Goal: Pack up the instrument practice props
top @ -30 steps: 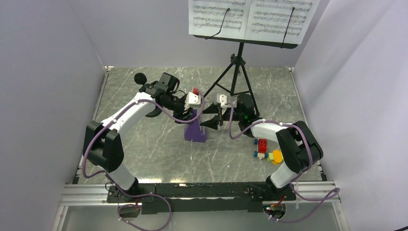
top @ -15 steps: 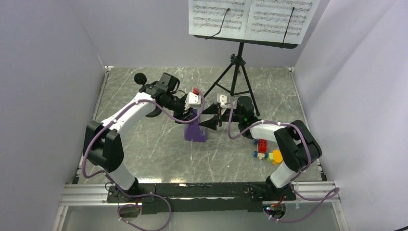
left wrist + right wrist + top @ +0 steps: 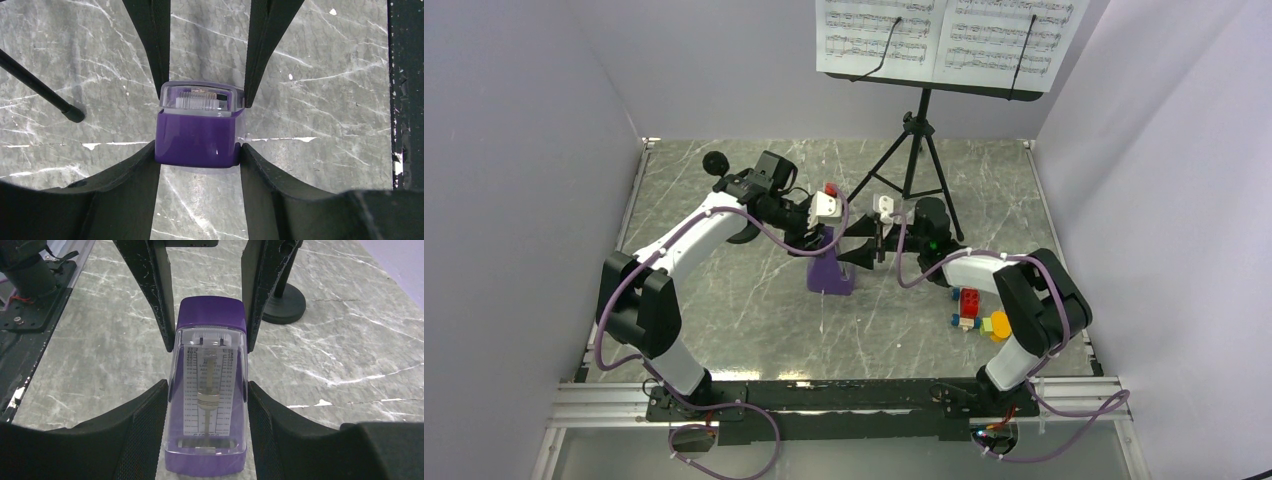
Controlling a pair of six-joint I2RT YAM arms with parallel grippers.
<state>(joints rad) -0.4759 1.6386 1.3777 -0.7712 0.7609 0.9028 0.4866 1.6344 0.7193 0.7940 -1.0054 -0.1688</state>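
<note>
Purple metronome (image 3: 829,272): stands upright at about the middle of the bench (image 3: 724,310), clear front cover on, facing the right arm.
Axis: the tall axis is vertical, narrow top up, and the fingers meet it from opposite sides, the right pair about level, the left pair slanting down.
Left gripper (image 3: 202,100): comes in from the left edge's side, about half open, its fingers set against the two purple flanks. It looks clamped on the metronome's back half.
Right gripper (image 3: 210,340): comes in from the right edge's side, also about half open, its fingers flush along both sides of the clear cover. It appears to grip the metronome as well.
Nearer arm: neither, since both are already on it and the metronome sits straight between them.
Coming move: judged from the double hold, either a shared lift or one arm steadying while the other works the cover. Either way the pull must stay in line with the upright axis, or the wedge may tip or slip out.
Change: the metronome and the left arm sit as they did a second ago, while the right arm has barely moved, its gripper still on the metronome.
Other props: stand (image 3: 914,170) with sheets (image 3: 944,35) by the far edge, and mic stand (image 3: 717,160) near the far-left corner, none packed.
Blocks (image 3: 972,308): near the right edge, apart from the task.
</note>
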